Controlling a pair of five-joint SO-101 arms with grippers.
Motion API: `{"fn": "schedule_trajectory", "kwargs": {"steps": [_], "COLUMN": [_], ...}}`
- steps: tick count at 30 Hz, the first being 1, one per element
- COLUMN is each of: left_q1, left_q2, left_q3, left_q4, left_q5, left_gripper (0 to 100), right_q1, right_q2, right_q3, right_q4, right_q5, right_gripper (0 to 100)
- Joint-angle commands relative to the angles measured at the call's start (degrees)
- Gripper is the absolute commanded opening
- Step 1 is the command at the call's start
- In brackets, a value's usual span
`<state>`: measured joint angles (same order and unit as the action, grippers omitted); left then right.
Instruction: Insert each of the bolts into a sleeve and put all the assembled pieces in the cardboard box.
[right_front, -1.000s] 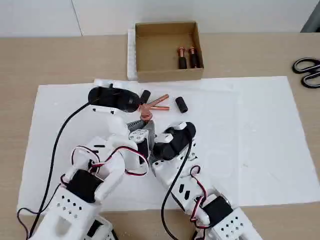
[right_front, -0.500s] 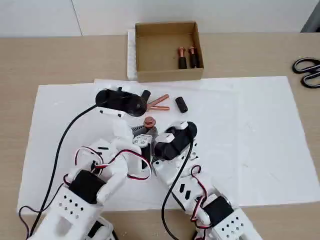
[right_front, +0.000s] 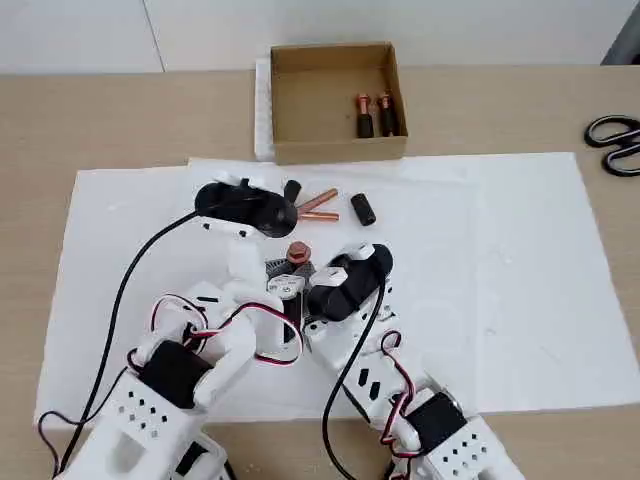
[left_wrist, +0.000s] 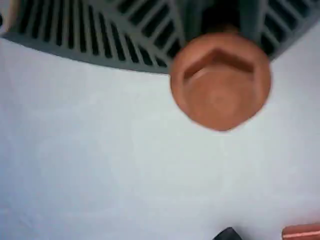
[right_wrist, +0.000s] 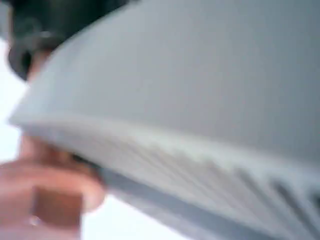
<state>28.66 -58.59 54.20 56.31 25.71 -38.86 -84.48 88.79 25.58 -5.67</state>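
You have two sleeved copper bolts (right_front: 364, 116) lying side by side in the open brown cardboard box (right_front: 300, 100). Before it, two bare copper bolts (right_front: 322, 199) form a V between two black cylindrical sleeves (right_front: 362, 209). A copper hex-head bolt (right_front: 298, 251) stands head-up farther from the box.

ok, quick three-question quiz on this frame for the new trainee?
1. How many assembled pieces lie in the cardboard box?
2. True or false: the scissors lie on the bare table, off the white sheet.
3. The two loose bolts on the sheet lie: A) between two loose sleeves, B) in the box, C) beside the scissors.
Key: 1) two; 2) true; 3) A.
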Motion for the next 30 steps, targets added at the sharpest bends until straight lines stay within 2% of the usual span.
{"fn": "schedule_trajectory", "kwargs": {"steps": [1,14,20,30], "left_q1": [0.35,1.76,1.85,1.32], "left_q2": [-0.53,-0.53,-0.88,-0.97], "left_q3": [-0.22,-0.48,-0.84,-9.36], "left_q4": [1.41,1.32,2.55,9.14], "left_q5": [-0.53,-0.53,-0.44,-0.53], "left_gripper": [1,1,16,12], "right_q1": [0.04,0.04,0.13,0.22], "right_q2": [-1.1,-1.1,-1.1,-1.1], "right_q3": [-0.53,-0.53,-0.53,-0.44], "right_q4": [-0.48,-0.48,-0.48,-0.31], "right_q5": [-0.44,-0.44,-0.44,-0.44], "right_gripper": [0.4,0.4,0.4,0.4]}}
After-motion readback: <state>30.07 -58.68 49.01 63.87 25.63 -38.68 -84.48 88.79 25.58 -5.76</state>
